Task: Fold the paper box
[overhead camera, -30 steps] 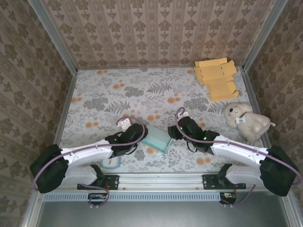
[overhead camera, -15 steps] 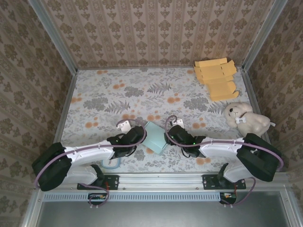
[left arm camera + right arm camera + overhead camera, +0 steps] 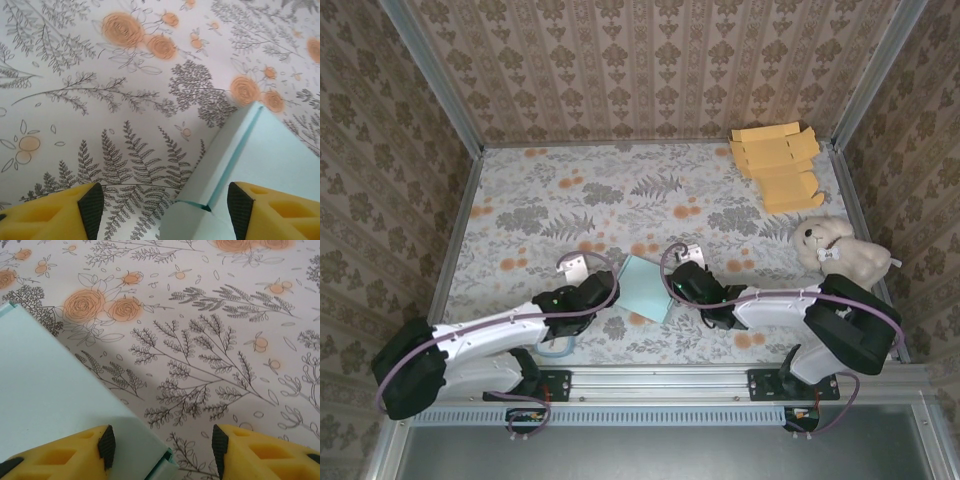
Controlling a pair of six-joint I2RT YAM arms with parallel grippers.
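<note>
on floral table (image 3: 520, 200), pale blue paper box (image 3: 645, 288), left tool (image 3: 162, 205) and right tool (image 3: 161, 442) released around its corners

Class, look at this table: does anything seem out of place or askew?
A plush toy sits near the right edge, and it has nothing to do with folding. The teal box lies at a slant to the table edges.
</note>
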